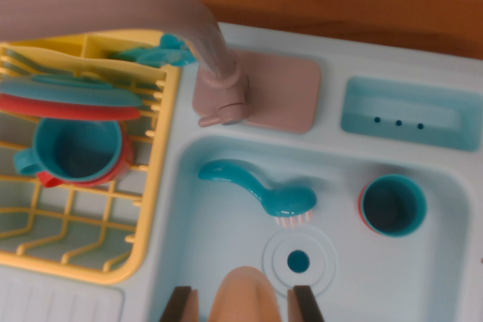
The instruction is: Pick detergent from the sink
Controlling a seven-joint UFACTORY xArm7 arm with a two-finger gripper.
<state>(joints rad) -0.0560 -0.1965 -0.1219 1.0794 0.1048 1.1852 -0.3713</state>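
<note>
Pincer (245, 305) jaws straddle the peach detergent bottle (243, 298) in the sink (453, 262), grip unconfirmed; its rounded top could slip sideways toward the brush (260, 186) just ahead.

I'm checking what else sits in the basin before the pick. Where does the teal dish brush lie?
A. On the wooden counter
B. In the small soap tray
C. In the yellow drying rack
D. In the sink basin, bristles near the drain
D: the dish brush lies inside the sink, its bristled head just above the drain, apart from the drying rack.
</note>
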